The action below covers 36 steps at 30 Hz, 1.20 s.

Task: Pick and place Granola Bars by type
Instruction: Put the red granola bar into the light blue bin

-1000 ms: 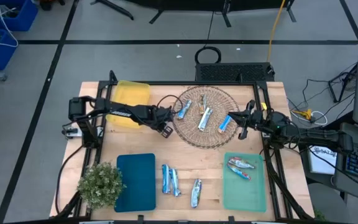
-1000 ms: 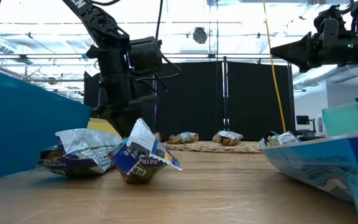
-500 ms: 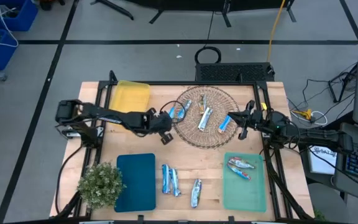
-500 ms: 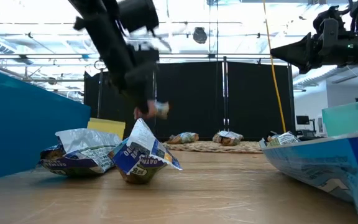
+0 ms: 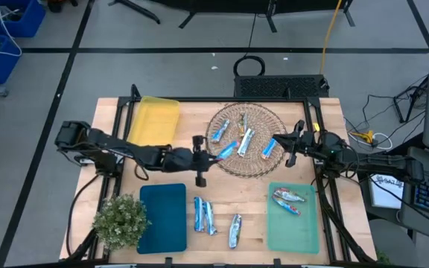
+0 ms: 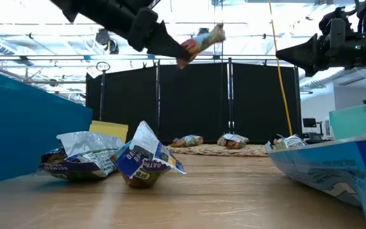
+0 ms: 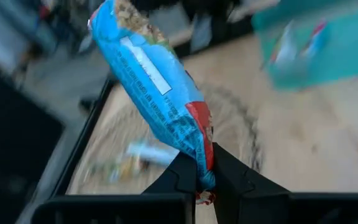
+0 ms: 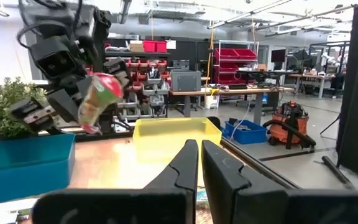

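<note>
1. A blue granola bar [image 7: 160, 87] is pinched at its red end between the left gripper [image 7: 205, 180] jaws, held above the table beside the wicker basket [image 5: 253, 165].
2. The right gripper [image 8: 199, 163] jaws are pressed together, empty, at the basket's other side.
3. Four bars [image 5: 244, 140] lie in the basket.

table [image 5: 170, 177]: bare wood, matt | basket [image 5: 255, 165]: woven wicker | bar [image 7: 154, 81]: glossy foil (crinkled)
</note>
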{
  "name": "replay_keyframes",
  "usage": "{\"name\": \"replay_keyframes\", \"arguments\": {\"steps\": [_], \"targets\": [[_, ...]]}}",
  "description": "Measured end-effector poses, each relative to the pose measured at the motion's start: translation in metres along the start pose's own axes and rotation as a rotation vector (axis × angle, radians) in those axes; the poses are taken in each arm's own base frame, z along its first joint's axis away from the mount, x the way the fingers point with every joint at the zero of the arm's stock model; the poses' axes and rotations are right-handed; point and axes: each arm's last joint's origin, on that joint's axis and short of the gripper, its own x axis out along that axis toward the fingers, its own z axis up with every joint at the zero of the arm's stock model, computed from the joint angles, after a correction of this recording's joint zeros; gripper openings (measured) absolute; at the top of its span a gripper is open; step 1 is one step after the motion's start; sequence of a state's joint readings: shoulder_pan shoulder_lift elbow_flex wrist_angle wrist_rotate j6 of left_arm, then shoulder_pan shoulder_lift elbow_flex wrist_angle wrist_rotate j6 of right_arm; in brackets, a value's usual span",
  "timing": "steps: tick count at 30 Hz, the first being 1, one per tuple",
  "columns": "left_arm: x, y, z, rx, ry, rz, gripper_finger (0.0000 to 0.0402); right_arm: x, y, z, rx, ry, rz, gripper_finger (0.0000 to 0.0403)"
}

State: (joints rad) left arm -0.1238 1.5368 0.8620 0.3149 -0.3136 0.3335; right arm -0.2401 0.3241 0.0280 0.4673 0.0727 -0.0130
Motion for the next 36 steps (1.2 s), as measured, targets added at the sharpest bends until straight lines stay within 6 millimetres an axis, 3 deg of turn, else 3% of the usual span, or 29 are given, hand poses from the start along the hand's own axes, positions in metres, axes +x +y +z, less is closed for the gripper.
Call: {"name": "replay_keyframes", "arguments": {"steps": [5, 11, 17, 26, 32, 36], "targets": [[0.000, 0.013, -0.022, -0.017, -0.256, -0.099, 0.0025, 0.000, 0.002, 0.001, 0.002, -0.016, 0.061, 0.0016], [-0.007, 0.037, -0.028, -0.032, -0.547, -0.234, 0.0024, -0.001, 0.006, 0.012, 0.046, -0.124, 0.228, 0.0015], [-0.003, 0.053, -0.033, -0.006, -0.603, -0.290, 0.0024, 0.000, 0.011, 0.018, 0.093, -0.187, 0.337, 0.0015], [0.024, 0.053, -0.043, -0.006, -0.623, -0.356, 0.0024, 0.013, 0.022, 0.021, 0.112, -0.277, 0.322, 0.0015], [0.035, 0.052, -0.040, 0.026, -0.647, -0.379, 0.0024, 0.030, 0.029, 0.005, 0.088, -0.141, 0.299, 0.0015], [0.039, 0.052, -0.038, 0.041, -0.654, -0.375, 0.0024, 0.047, 0.036, 0.015, 0.075, -0.159, 0.318, 0.0015]]}}
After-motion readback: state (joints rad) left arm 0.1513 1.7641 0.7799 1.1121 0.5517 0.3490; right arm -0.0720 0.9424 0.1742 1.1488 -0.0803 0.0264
